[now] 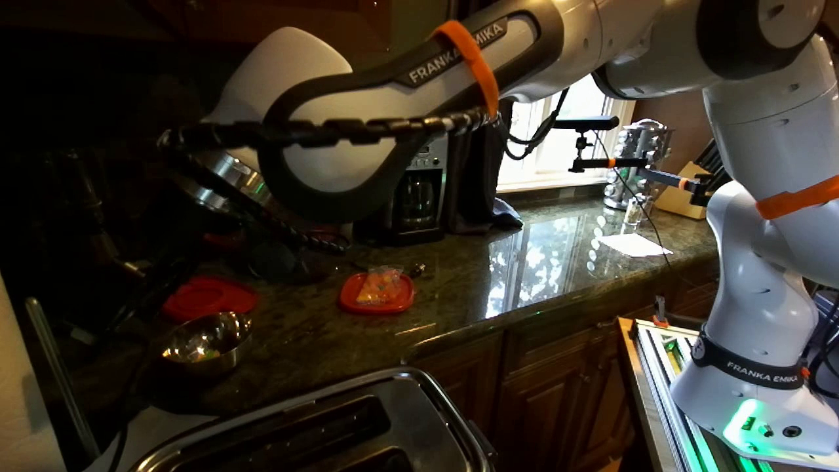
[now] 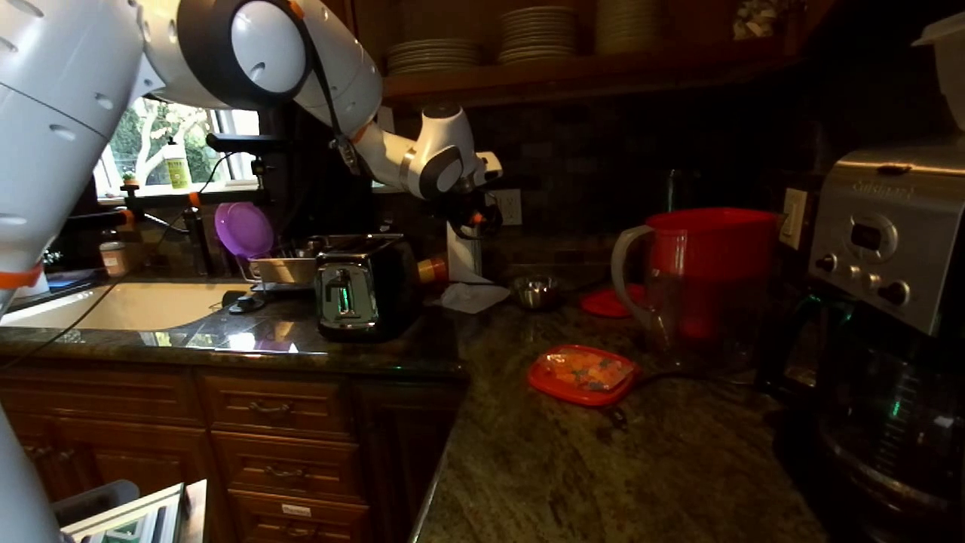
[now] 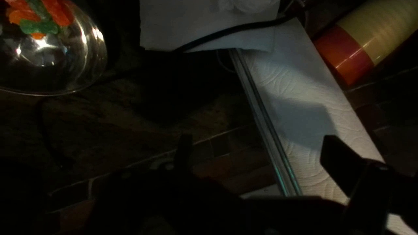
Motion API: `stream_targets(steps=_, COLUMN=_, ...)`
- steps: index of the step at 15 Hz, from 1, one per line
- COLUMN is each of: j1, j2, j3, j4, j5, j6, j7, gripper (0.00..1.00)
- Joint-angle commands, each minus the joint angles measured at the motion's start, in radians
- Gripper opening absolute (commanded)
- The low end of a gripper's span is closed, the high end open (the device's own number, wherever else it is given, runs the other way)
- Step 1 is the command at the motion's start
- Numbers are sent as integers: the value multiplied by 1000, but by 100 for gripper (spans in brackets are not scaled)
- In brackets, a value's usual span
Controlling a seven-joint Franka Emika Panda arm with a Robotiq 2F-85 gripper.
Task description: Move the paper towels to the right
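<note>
The paper towels, a white roll point(image 2: 464, 256), stand upright on the counter against the back wall beside the toaster. The roll shows close up in the wrist view point(image 3: 294, 94) and at the left edge in an exterior view point(image 1: 19, 393). A thin metal rod point(image 3: 261, 114) runs along its side. A loose white sheet point(image 3: 202, 26) lies by its base. My gripper point(image 3: 256, 143) is open. In the wrist view the rod lies between its fingers, and the right finger overlaps the roll; contact cannot be told. In an exterior view the dark gripper point(image 2: 479, 225) is at the roll's upper part.
A chrome toaster point(image 2: 362, 286) stands near the roll. A metal bowl with candies point(image 3: 52, 78) and a red-yellow cylinder point(image 3: 369, 42) flank it. A black cable point(image 3: 228, 31) crosses the sheet. A red lid with a candy bag point(image 2: 543, 377), a red pitcher point(image 2: 709, 249) and a coffee maker point(image 2: 889, 249) stand farther along.
</note>
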Motion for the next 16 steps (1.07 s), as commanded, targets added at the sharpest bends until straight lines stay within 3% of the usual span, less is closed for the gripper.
stream_targets(steps=1, j1=73, j2=70, j3=-74, j4=88, j5=-104, j6=36, j7=113, gripper=100)
stream_targets(steps=4, j1=119, j2=106, j3=-118, j4=139, j5=-153, j6=56, j7=184, gripper=100)
stream_targets(steps=9, j1=222, j2=146, j3=-260, j4=206, j5=-238, j6=67, j7=360, gripper=100)
stream_targets(steps=10, j1=240, j2=152, j3=-286, j4=217, j5=-252, j6=62, j7=393, gripper=94)
stream_targets(steps=11, j1=254, j2=155, j3=-306, j4=225, j5=-265, j6=53, j7=420, gripper=74)
stream_targets(steps=13, j1=275, j2=155, j3=-328, j4=232, j5=-275, j6=31, j7=453, gripper=69)
stream_targets(steps=16, j1=283, j2=163, j3=-321, j4=244, j5=-271, j6=34, j7=456, gripper=46)
